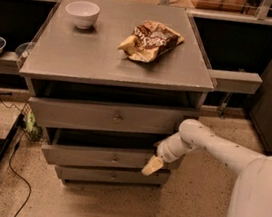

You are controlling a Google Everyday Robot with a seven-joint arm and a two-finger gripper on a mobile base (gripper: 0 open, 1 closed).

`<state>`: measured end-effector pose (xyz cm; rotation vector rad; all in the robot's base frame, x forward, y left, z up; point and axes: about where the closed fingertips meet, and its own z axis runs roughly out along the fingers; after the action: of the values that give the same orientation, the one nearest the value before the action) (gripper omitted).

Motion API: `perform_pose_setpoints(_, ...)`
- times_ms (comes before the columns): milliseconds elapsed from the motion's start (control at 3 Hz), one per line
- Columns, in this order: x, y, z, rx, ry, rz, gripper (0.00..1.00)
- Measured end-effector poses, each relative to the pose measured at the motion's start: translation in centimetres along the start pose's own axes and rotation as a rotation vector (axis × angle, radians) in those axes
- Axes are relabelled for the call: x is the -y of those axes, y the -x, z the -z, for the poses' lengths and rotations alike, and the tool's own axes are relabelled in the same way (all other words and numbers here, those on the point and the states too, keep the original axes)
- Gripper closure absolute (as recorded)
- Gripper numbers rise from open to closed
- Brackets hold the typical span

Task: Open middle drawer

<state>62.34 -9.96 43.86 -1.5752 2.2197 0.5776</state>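
The middle drawer (88, 157) is a grey flat front with a small round knob (115, 158), and it stands partly pulled out of the cabinet. My gripper (151, 166) is at the right end of this drawer's front, low against it, on the white arm (207, 143) that reaches in from the right. The top drawer (74, 114) above it also stands out from the cabinet. The bottom drawer (86, 174) sits further in.
A white bowl (82, 13) and a brown snack bag (150, 41) lie on the cabinet top (82, 57). A black stand leg (0, 154) and a cable lie on the floor at left. A grey bar (233, 81) sticks out at right.
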Motion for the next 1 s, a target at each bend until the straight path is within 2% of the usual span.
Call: perform_pose_setpoints(1000, -0.01, 0.0, -0.01, 0.0, 0.0, 0.0, 0.96)
